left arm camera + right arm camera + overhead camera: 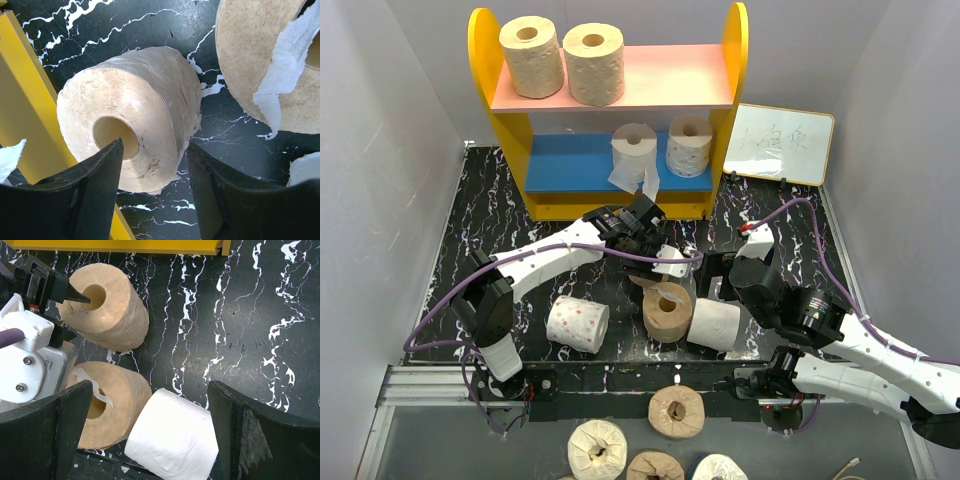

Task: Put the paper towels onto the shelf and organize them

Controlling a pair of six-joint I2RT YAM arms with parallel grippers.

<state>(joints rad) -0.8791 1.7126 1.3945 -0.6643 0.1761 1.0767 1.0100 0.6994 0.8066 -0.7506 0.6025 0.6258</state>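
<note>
The shelf (pixel 508 130) stands at the table's (pixel 470 230) far edge, with a white board (pixel 780 143) leaning just right of it. Two tan rolls (pixel 594 65) stand upright side by side on the left half of its pink board (pixel 670 75). On the blue board (pixel 565 165), toward the right end, stand a trailing roll (pixel 634 150) with a loose sheet hanging off the front, and a white roll (pixel 689 145) beside it.

An upright roll (pixel 100 100) (tan, hollow end facing up) rests on the table just in front of the shelf's foot. The left gripper (pixel 155 147) is about half open at that end, one finger (pixel 77 296) at the mouth of the hollow and the other outside the wall. Whether they pinch it I cannot tell.

Near the middle of the table an upright roll (pixel 667 310), tan, has a torn white scrap (pixel 95 390) on top. A plain roll (pixel 717 323) lies touching its right side. The right gripper (pixel 150 385) hangs over these two, jaws spread wide, holding nothing.

A dotted roll (pixel 578 323) lies on its side near the near edge, left of centre and apart from the rest
</note>
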